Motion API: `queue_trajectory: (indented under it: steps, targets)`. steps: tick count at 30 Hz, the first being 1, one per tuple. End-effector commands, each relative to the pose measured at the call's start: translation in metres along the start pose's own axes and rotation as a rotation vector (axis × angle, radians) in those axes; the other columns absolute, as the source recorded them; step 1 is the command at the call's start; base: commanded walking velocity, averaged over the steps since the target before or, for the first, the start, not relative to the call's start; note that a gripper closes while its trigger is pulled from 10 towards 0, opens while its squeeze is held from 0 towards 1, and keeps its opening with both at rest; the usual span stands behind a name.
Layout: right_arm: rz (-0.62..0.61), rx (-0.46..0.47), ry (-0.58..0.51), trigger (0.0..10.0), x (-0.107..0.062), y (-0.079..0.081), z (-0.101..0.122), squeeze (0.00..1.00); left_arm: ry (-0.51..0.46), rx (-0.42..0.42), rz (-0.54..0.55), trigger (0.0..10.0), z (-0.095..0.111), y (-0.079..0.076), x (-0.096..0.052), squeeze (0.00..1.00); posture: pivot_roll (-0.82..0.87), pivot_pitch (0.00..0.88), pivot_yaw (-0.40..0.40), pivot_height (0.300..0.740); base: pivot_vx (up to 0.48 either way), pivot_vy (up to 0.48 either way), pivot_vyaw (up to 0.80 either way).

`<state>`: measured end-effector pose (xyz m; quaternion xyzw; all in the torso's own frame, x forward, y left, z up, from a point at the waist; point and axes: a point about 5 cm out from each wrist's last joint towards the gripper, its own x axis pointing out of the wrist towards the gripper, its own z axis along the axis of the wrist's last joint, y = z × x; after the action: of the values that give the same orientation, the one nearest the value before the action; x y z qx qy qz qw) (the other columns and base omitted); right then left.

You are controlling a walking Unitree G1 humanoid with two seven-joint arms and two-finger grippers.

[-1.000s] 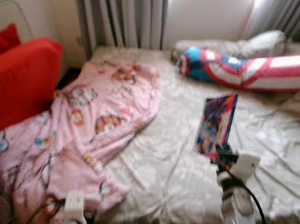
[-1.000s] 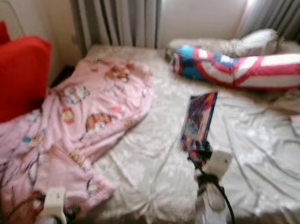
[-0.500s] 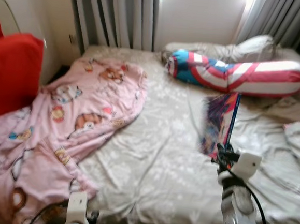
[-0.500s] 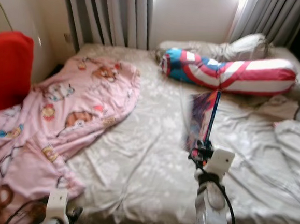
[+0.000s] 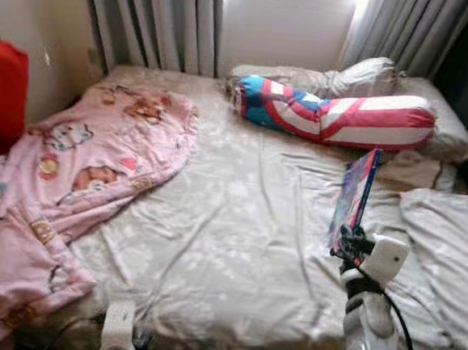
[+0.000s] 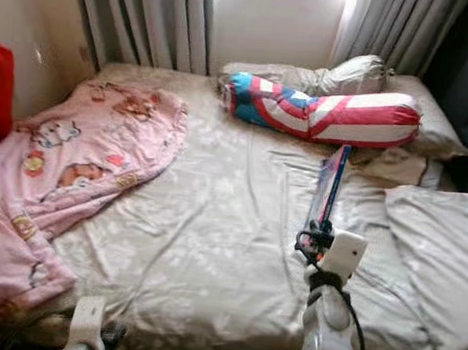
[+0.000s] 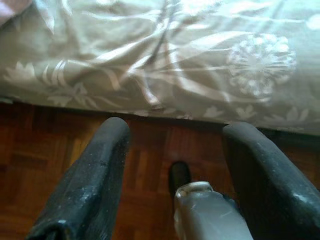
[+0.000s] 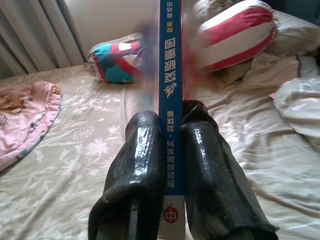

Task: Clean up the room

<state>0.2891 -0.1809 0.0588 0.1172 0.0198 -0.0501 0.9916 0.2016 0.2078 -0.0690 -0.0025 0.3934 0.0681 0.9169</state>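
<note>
Here, right tool point(image 8: 170, 150) clamped on a book point(image 8: 170, 75) held upright above the bed's point(image 5: 228, 247) near right edge, wrist view showing its blue spine, left tool point(image 7: 175, 175) open low by the bed's near edge over wooden floor point(image 7: 45, 160).

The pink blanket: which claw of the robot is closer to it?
Left. The left claw hangs low at the bed's near edge, beside the pink blanket. The right claw, holding a book, is across the bed.

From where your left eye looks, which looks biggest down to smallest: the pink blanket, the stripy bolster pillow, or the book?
1. Pink blanket, biggest by far.
2. Stripy bolster pillow.
3. Book, smallest; the right pincer holds it edge-on and nearer the camera, so its true size is unsure.
</note>
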Motion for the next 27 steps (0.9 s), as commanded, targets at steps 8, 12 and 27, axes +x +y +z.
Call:
queue_trajectory:
  steps: [8, 12, 27]
  targets:
    - [0.008, -0.016, -0.045, 10.0, 0.0035, -0.0004, 0.0112, 0.0, 0.005, -0.004, -0.012, 10.0, -0.0006, -0.0056, 0.0003, 0.0, -0.11, 0.024, -0.025, 0.74, 0.0, -0.412, 0.0]
    - [0.01, -0.016, -0.043, 10.0, 0.0036, 0.0004, 0.0109, 0.0, 0.008, -0.004, -0.011, 10.0, -0.0011, -0.0056, 0.0002, 0.0, -0.11, 0.026, -0.025, 0.74, 0.0, -0.306, 0.0]
    - [0.021, -0.022, -0.012, 10.0, 0.0029, 0.003, 0.0058, 0.0, 0.008, -0.02, -0.02, 10.0, -0.002, -0.0082, 0.0, 0.0, -0.11, 0.027, -0.025, 0.74, 0.0, 0.0, 0.0]
